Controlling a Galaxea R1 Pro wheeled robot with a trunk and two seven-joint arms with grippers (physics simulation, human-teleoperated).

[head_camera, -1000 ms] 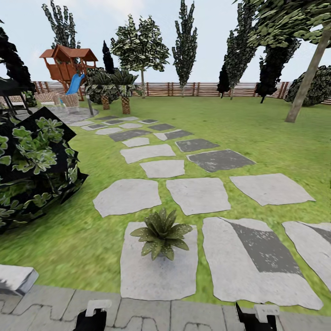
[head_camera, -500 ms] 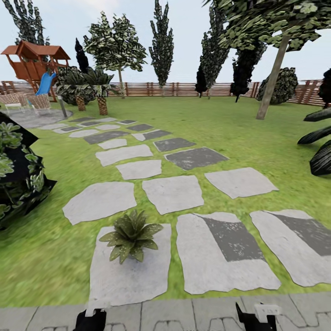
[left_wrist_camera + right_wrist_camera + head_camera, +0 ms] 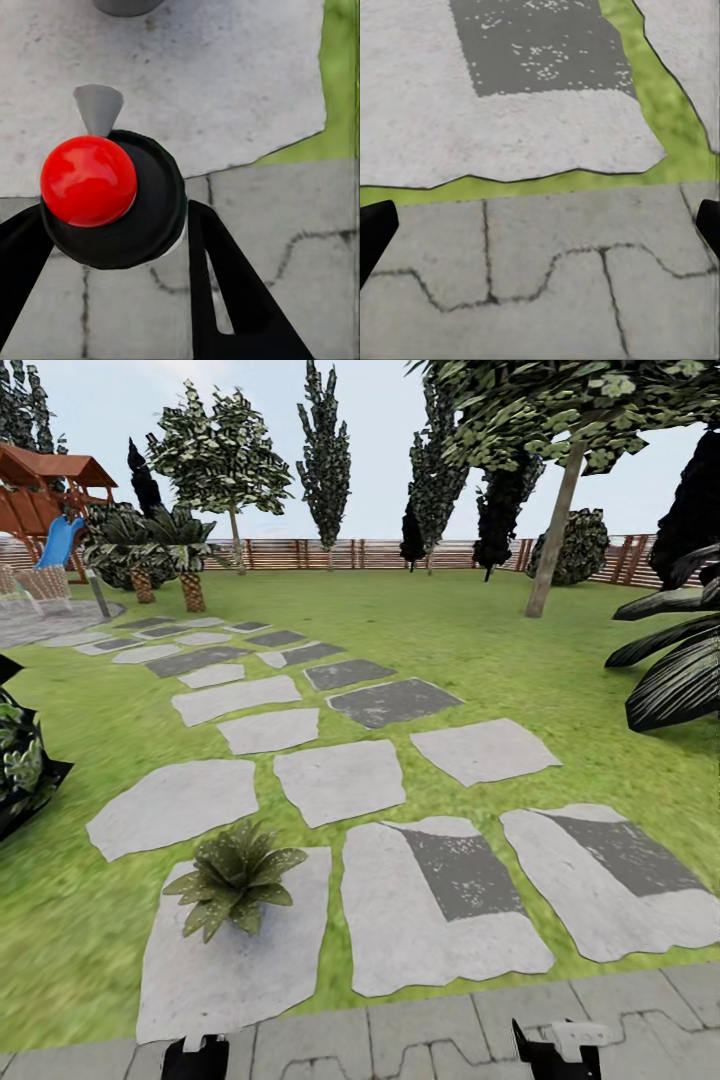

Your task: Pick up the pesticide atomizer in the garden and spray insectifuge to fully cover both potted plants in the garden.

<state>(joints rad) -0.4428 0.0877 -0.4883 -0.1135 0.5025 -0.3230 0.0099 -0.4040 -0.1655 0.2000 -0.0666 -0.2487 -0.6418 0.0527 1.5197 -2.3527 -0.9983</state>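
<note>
One potted plant [image 3: 232, 875], a low rosette of pointed green leaves dotted with whitish insectifuge specks, stands on a pale stepping stone [image 3: 230, 960] just ahead and to the left. My left gripper [image 3: 112, 247] is shut on the pesticide atomizer [image 3: 112, 199], seen end-on as a dark round body with a red cap and a grey nozzle. The plant's grey pot [image 3: 126, 6] sits just beyond that nozzle. My right gripper [image 3: 540, 225] is open over the grey paving, its black fingertips [image 3: 375, 225] far apart. The second potted plant is out of view.
Stepping stones [image 3: 340, 780] lead across the lawn toward a round patio [image 3: 40, 622] and a playhouse [image 3: 45, 490] at far left. A dark bush [image 3: 20, 770] sits at left, a dark long-leaved plant [image 3: 680, 660] at right, a tree trunk [image 3: 555, 530] beyond, and a wooden fence [image 3: 380, 553] behind.
The whole view has swung to the right: the plant and stones slid left in the picture, the left bush is nearly gone, and a dark long-leaved plant has come in at right.
</note>
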